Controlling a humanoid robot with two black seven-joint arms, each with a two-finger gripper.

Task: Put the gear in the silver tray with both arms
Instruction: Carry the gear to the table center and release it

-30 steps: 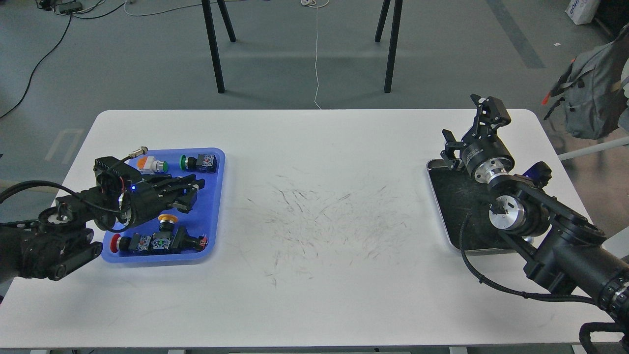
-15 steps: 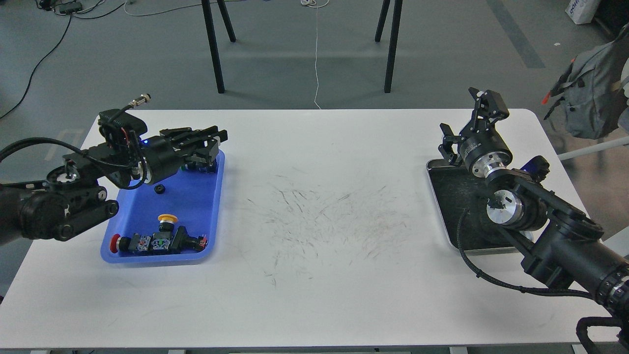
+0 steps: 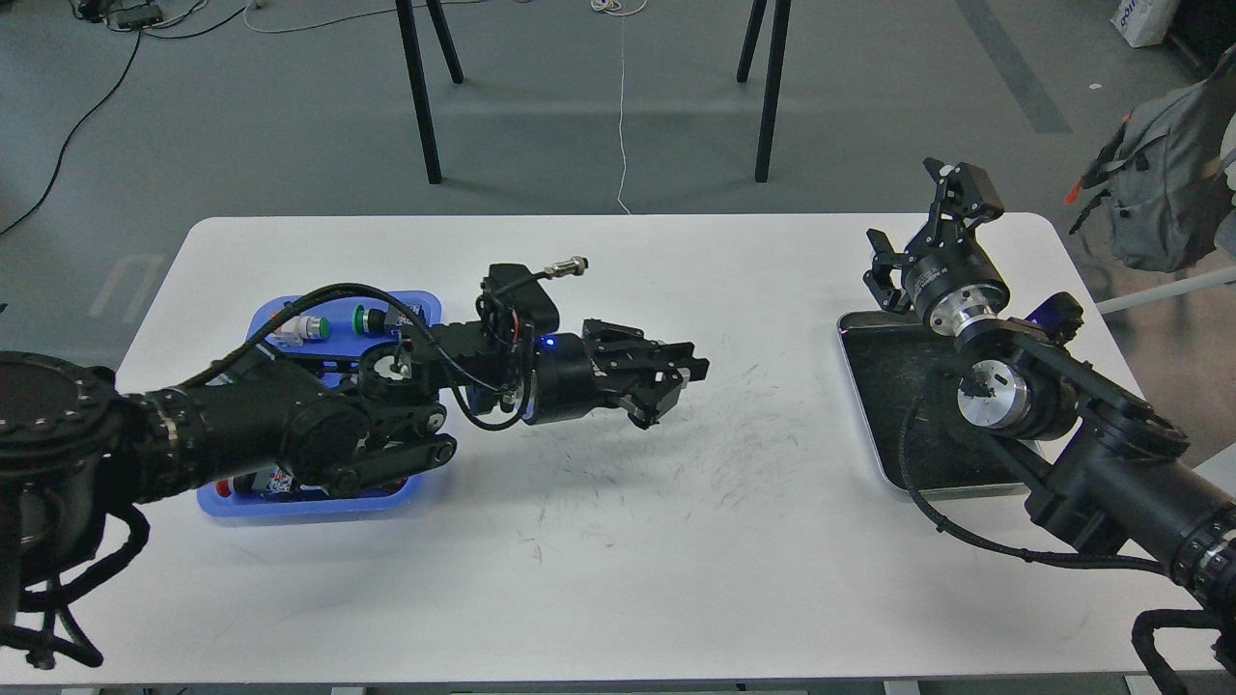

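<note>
Left black clawed gripper (image 3: 666,381), frame centre: fingers narrow, maybe holding gear | right gripper (image 3: 908,256) spread wide | carry level to shiny silver metal tray (image 3: 874,425).

My left arm (image 3: 290,425) reaches across the blue tray (image 3: 421,311) toward the table (image 3: 618,579) centre. My left gripper (image 3: 676,381) hangs above the scuffed tabletop, fingers close together; any contents cannot be made out. My right gripper (image 3: 922,246) sits above the far rim of the silver tray (image 3: 874,405), fingers spread apart.
</note>
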